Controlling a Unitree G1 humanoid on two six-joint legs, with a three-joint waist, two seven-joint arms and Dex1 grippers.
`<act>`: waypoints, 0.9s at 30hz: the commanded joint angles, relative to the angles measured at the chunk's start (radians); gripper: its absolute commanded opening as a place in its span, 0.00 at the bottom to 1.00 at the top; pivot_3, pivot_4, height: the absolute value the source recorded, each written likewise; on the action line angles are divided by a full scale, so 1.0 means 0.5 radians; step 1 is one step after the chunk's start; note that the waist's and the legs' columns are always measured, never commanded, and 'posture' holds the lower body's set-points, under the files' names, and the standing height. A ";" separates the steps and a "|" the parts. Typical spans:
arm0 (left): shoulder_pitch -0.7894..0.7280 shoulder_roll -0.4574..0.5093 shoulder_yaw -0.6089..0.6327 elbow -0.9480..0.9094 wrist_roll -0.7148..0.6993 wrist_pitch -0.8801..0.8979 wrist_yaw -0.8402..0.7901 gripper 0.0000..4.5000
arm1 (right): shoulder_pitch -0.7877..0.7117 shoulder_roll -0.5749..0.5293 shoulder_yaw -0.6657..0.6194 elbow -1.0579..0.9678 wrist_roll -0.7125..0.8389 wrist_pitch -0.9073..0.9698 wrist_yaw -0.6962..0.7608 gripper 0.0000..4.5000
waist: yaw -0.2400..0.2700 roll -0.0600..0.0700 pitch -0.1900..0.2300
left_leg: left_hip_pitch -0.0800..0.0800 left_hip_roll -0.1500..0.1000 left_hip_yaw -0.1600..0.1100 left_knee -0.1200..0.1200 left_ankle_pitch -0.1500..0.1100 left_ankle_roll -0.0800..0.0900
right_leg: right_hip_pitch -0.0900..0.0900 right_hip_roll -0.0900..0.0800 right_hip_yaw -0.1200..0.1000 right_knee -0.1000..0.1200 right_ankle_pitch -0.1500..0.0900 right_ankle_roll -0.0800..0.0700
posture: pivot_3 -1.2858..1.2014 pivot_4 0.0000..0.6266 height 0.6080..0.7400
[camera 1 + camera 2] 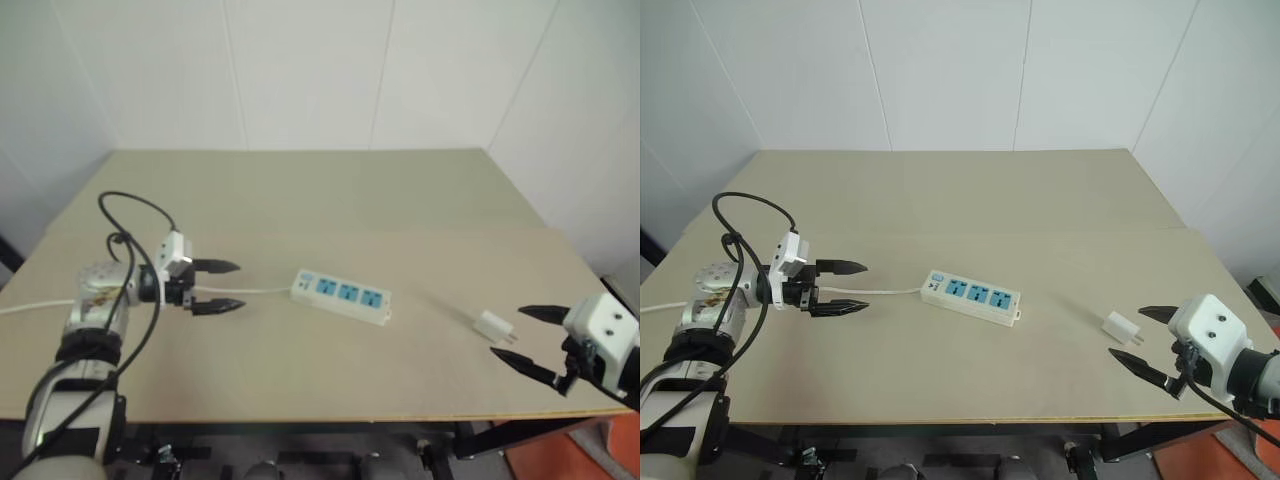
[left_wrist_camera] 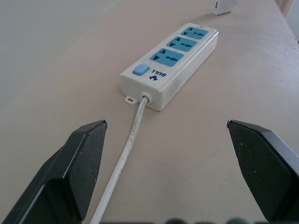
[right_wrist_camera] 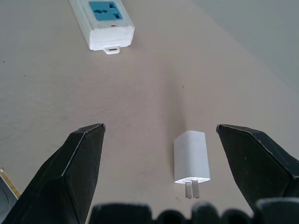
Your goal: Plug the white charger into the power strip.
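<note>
So we're looking down at a beige table (image 1: pixel 970 190) with the power strip (image 1: pixel 971 296) lying flat roughly in the middle, three blue socket faces pointing up, and its white cord (image 1: pixel 880 292) trailing off toward our left side. Our left gripper (image 1: pixel 842 287) is hanging just above the table with both black fingers spread wide and nothing between them, pointing along the cord at the switch end of the strip, a bit short of it; in the left wrist view the cord is running up between the fingertips (image 2: pixel 88 140) toward the strip's blue switch (image 2: pixel 139 70). The white charger (image 1: pixel 1121 326) is lying on its side near the right front of the table, well apart from the strip, and we're seeing its two metal prongs (image 3: pixel 192 189) pointing back toward our right gripper (image 1: pixel 1148 340). That one is also gaping fully open and holding nothing, sitting just behind the charger with the charger lined up between the fingers but not touching either
</note>
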 commanded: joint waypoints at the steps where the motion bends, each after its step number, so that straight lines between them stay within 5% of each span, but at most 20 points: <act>1: -0.020 0.016 0.019 -0.069 -0.007 -0.042 -0.015 1.00 | -0.002 -0.028 -0.066 -0.012 -0.009 0.002 -0.011 1.00 | 0.000 0.000 0.000 | 0.000 0.000 0.000 0.000 0.000 0.000 | 0.000 0.000 0.000 0.000 0.000 0.000 | 0.52 0.24 1.00; 17: -0.171 -0.056 -0.016 0.197 0.088 -0.190 -0.039 1.00 | 0.075 0.014 -0.086 -0.086 -0.034 0.071 -0.119 1.00 | -0.002 0.000 0.000 | 0.000 0.000 0.000 0.000 0.000 0.000 | 0.000 0.000 0.000 0.001 0.000 0.000 | 0.52 0.24 1.00; 27: -0.527 -0.264 -0.167 0.906 0.484 -0.640 0.369 1.00 | -0.159 0.038 0.094 -0.190 -0.023 0.186 -0.316 1.00 | 0.004 -0.001 0.000 | -0.002 -0.001 0.000 0.001 0.000 0.000 | 0.000 0.000 0.000 -0.002 0.000 0.001 | 0.52 0.24 1.00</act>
